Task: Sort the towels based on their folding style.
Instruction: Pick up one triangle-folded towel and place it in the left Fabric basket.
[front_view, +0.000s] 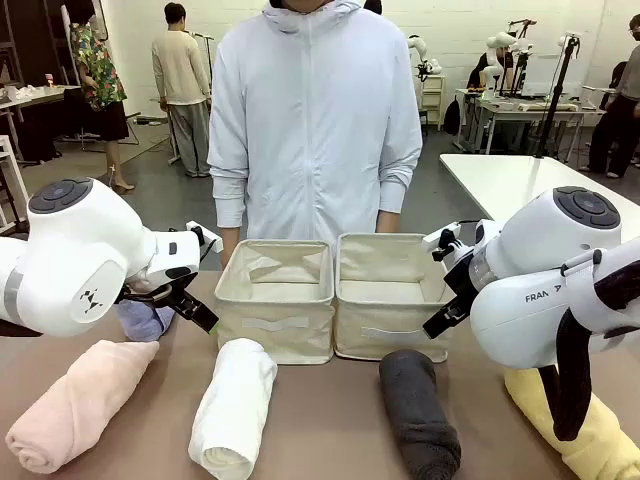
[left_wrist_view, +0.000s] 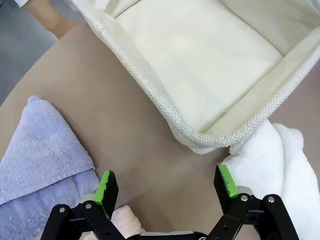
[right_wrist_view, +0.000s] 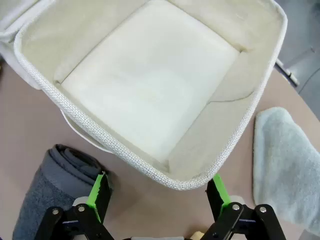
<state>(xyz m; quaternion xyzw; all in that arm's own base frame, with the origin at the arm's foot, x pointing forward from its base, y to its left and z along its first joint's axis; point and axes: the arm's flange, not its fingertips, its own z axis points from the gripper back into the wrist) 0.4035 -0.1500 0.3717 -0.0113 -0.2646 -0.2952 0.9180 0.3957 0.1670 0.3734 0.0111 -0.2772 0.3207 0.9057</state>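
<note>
Beside the left bin (left_wrist_view: 150, 90), the left claw (left_wrist_view: 165, 184) hovers spread between the light blue towel (left_wrist_view: 40, 150) and white towel (left_wrist_view: 280, 160); the right claw (right_wrist_view: 157, 189), also spread, hangs between the dark grey towel (right_wrist_view: 55, 180) and sage towel (right_wrist_view: 285, 160).

White towel (front_view: 233, 410) fluffy terry; left bin (front_view: 290, 342) coarse woven fabric; table (front_view: 330, 420) smooth matt; left arm (front_view: 70, 265) glossy plastic

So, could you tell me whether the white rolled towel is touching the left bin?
Touching. The left wrist view shows the white rolled towel with its end pressed against the corner of the left bin, with no table showing between them.
</note>
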